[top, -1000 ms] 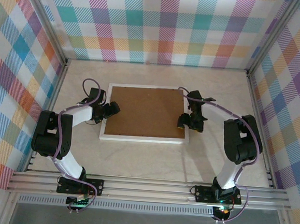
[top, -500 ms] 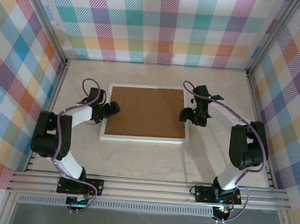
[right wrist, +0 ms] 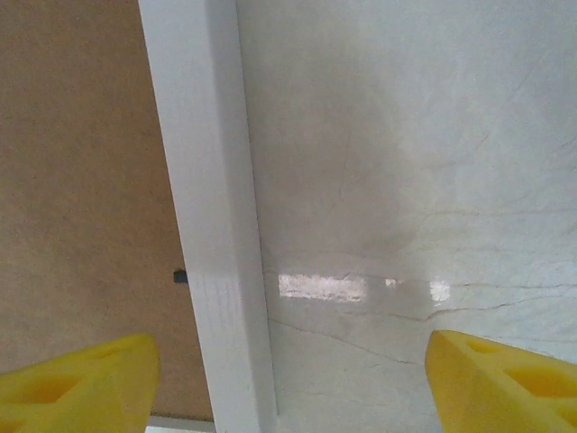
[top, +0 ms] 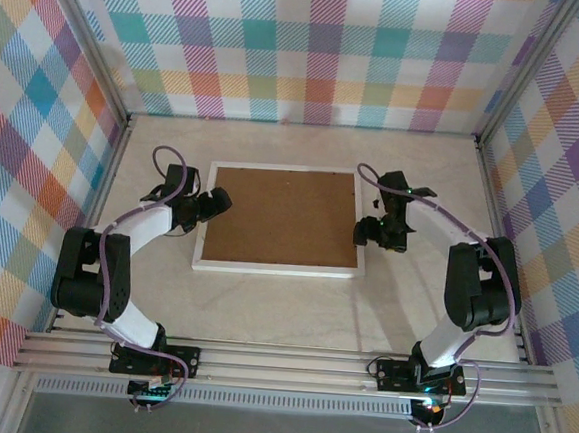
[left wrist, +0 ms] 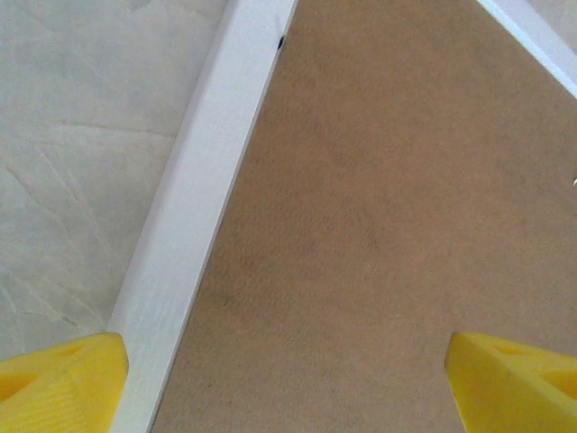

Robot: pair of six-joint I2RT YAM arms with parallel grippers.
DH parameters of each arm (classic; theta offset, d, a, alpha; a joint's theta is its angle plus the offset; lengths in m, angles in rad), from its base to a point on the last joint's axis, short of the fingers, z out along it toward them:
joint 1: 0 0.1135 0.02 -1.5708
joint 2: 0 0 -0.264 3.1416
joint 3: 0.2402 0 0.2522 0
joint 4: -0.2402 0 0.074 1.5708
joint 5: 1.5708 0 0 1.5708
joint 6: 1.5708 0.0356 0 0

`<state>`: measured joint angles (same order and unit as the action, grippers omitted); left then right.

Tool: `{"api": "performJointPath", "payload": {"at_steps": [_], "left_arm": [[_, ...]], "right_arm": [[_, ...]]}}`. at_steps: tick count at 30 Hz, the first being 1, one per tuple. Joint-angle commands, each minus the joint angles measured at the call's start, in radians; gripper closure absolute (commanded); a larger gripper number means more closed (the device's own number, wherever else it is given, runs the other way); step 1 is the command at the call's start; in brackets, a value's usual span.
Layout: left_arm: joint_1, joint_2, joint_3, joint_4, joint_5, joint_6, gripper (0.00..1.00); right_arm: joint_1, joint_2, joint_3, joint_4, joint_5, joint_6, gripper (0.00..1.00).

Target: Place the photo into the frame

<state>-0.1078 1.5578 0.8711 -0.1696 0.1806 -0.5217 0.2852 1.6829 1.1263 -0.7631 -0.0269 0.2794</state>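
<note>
I can read no writing in any of my views: no text, label, brand, number or sign. The frame point(top: 275, 269) and the brown board point(top: 281, 219) on its back show me only plain surfaces.

The right gripper point(top: 366, 233) moves out from over the brown board point(top: 281, 216) to the right edge of the frame point(top: 275, 269). The left arm point(top: 133, 229) rises a little.
</note>
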Motion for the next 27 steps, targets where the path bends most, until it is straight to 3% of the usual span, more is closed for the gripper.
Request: {"api": "performJointPath", "payload": {"at_steps": [1, 22, 27], "left_arm": [[0.008, 0.004, -0.040, 0.018, 0.037, -0.025, 0.09], [0.003, 0.028, -0.070, 0.048, 0.064, -0.031, 0.09], [0.004, -0.009, -0.041, -0.013, 0.001, 0.003, 0.09]], "right_arm": [[0.000, 0.029, -0.019, 0.020, -0.054, 0.005, 0.23], [-0.001, 0.145, -0.054, 0.069, -0.010, 0.053, 0.23], [0.000, 0.074, -0.005, 0.049, -0.046, 0.048, 0.23]]}}
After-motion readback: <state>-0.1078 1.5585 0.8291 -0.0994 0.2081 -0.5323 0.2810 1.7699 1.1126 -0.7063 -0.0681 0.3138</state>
